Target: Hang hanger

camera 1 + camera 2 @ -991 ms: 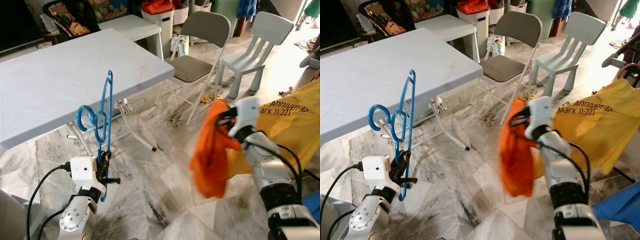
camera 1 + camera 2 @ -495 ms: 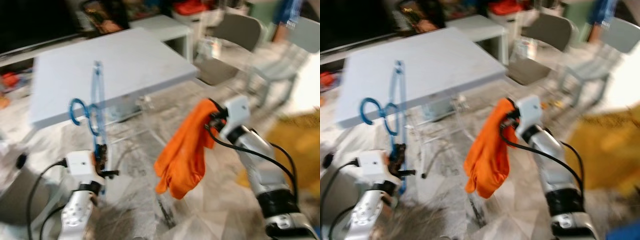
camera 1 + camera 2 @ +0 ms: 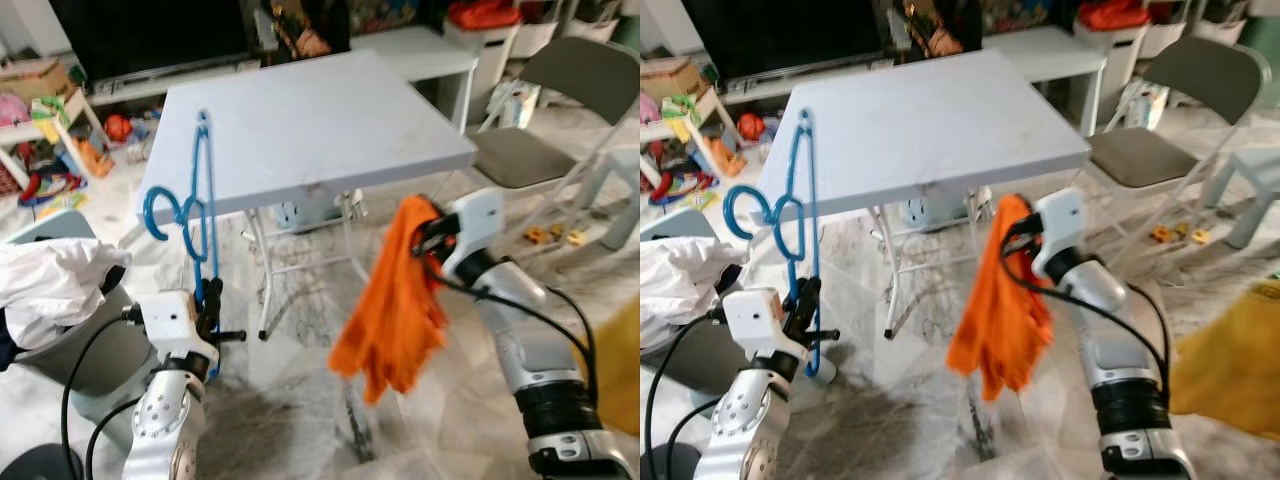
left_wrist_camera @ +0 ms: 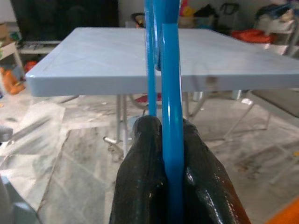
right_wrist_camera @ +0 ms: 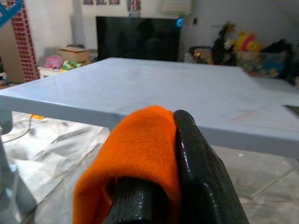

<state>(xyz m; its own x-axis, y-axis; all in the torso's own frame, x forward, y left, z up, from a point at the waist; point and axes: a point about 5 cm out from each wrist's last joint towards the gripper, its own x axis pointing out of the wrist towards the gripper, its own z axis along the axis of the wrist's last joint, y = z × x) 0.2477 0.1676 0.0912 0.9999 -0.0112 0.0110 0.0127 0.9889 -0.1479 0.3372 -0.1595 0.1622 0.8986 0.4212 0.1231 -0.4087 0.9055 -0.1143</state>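
Both arms stayed clamped while the camera turned toward the folding table (image 3: 300, 120). Left gripper (image 3: 207, 312) pinched the stiff, light blue hanger (image 3: 203, 215) upright before the table; right gripper (image 3: 432, 243) pinched a limp orange cloth (image 3: 395, 305) beside its legs. White laundry (image 3: 50, 285) lay near.

Ahead of me I see a pale grey folding counter (image 3: 300, 120) on thin white legs, faint scuffs across its top. It stands on a marbled grey floor (image 3: 300, 400) (dark streaks near me); a folding chair (image 3: 530, 150) stands at right.
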